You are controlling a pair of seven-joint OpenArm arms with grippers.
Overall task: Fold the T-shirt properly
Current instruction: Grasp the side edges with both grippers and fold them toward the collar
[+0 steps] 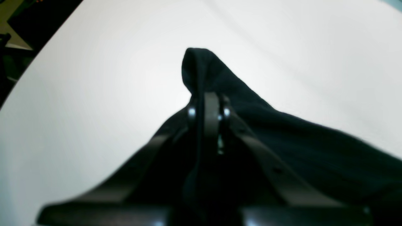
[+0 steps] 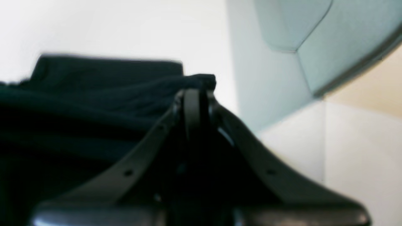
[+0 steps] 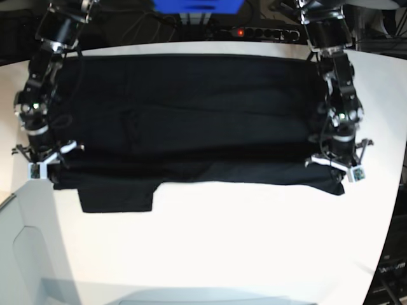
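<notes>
T-shirt (image 3: 191, 121), black and spread wide, covers the far half of the white table (image 3: 241, 241), reaching from near the left edge almost to the right edge. Its far hem lies along the table's far edge, and its near edge forms a lifted fold running across the middle. One short sleeve (image 3: 117, 197) lies flat on the table below that fold, toward the left side.

At the left edge, the right gripper (image 3: 43, 162) pinches the fold's left end; in its wrist view the jaws of the right gripper (image 2: 194, 94) are pressed together with dark cloth (image 2: 94, 94) bunched just behind them, the table's near-left corner pale beyond.

At the right edge, the left gripper (image 3: 340, 166) clamps the fold's right end. In its wrist view the left gripper (image 1: 209, 108) has its jaws closed on a peak of black fabric (image 1: 201, 67) that rises above the fingertips, with the rest of the shirt draping away to the right over the white surface (image 1: 94, 94).
</notes>
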